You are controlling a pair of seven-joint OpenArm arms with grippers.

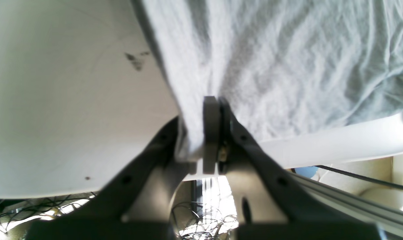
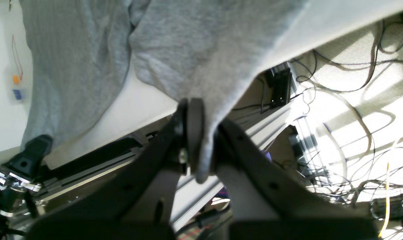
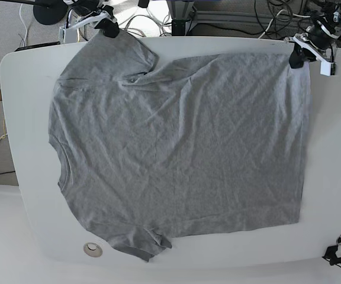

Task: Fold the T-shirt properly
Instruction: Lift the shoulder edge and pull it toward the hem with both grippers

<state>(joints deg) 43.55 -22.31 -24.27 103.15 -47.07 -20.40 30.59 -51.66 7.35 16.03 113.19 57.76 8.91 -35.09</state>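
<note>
The heather-grey T-shirt [image 3: 182,148] lies spread flat on the white table [image 3: 330,177], plain side up, with the neck toward the left and the hem toward the right. My right gripper [image 3: 108,28] is at the far left corner, shut on the edge of the far sleeve. In its wrist view, the grey T-shirt [image 2: 194,50] is pinched between the fingers of the right gripper [image 2: 194,106]. My left gripper [image 3: 296,58] is at the far right, shut on the hem corner. Up close, the left gripper [image 1: 212,105] clamps the T-shirt [image 1: 271,66] at the table's edge.
A round hole [image 3: 92,249] sits near the table's front left edge, and a black clamp [image 3: 336,255] sits at the front right. Tangled cables [image 2: 355,100] and aluminium rails lie beyond the far edge. A dark smudge [image 1: 134,61] marks the tabletop beside the shirt.
</note>
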